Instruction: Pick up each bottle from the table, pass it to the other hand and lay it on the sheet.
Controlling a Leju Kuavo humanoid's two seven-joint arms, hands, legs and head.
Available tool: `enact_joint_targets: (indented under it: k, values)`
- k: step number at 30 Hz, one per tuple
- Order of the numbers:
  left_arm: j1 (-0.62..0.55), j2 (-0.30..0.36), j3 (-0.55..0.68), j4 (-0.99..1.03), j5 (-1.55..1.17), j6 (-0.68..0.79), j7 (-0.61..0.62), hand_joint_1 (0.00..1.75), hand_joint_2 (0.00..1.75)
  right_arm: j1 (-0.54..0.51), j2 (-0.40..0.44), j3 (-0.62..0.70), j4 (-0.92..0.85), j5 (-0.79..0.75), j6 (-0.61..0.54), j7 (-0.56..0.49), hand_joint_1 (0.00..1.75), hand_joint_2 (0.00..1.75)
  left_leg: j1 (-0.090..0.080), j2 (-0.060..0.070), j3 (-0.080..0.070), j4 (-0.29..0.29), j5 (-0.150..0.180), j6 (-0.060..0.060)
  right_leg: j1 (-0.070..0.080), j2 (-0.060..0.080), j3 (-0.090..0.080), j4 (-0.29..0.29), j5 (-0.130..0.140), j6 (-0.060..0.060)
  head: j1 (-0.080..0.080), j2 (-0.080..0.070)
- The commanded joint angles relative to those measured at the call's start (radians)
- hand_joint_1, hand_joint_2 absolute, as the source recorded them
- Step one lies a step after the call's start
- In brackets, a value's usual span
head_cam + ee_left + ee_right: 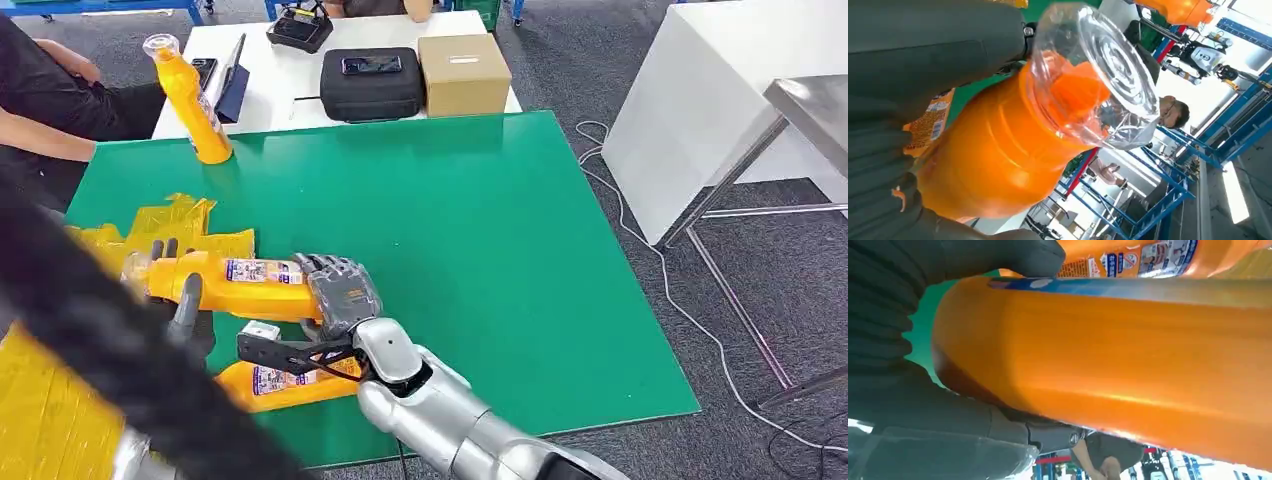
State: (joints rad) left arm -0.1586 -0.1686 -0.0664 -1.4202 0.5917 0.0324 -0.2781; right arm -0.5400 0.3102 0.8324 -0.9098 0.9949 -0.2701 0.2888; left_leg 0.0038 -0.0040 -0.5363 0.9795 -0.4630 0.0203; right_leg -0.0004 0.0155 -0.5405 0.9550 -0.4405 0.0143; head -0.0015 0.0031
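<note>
Held bottle: an orange bottle lies level above the green counter, gripped at both ends, clear cap toward the robot's left.
Right robot hand: the right robot hand is wrapped round the bottle's base end, fingers curled over the top; in its wrist view the orange body hides most of them.
Left robot hand: the left robot hand has dark fingers around the neck end by the cap; a blurred dark arm cuts across it, so how firm the grip is I cannot tell. Its wrist view has the clear cap right up close.
Second bottle: another orange bottle lies on the counter just below, partly hidden by the right wrist.
Third bottle: one stands upright at the counter's far left edge.
Sheet: a yellow sheet at the left, cut off by the frame and the arm.
</note>
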Motion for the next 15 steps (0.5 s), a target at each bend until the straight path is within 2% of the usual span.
enact_joint_targets:
  k: [1, 7, 15]
  values:
    - [-0.03, 0.009, -0.028, 0.026, -0.018, 0.013, 0.001, 0.0, 1.75, -0.019, 0.011, 0.077, 0.095, 0.026, -0.002, 0.015, 1.75, 1.75, 0.0, -0.001, 0.002, -0.001, 0.0, -0.001, 0.0, -0.002, 0.002, -0.001, 0.0, 0.0, 0.0, 0.0]
    - [-0.049, -0.001, -0.034, 0.034, -0.029, 0.033, 0.016, 0.0, 1.75, -0.042, 0.039, 0.069, 0.128, 0.04, 0.007, 0.028, 1.75, 1.75, 0.0, -0.001, 0.001, 0.0, 0.0, -0.001, 0.0, -0.003, 0.001, 0.0, 0.0, 0.0, 0.0, 0.0]
    - [-0.062, -0.011, -0.036, 0.026, -0.023, 0.041, 0.027, 0.0, 1.75, -0.099, 0.039, 0.107, 0.169, -0.014, 0.001, 0.071, 1.75, 1.75, 0.0, -0.001, 0.0, 0.0, 0.0, -0.001, 0.0, -0.002, 0.0, 0.0, 0.0, 0.0, 0.0, 0.0]
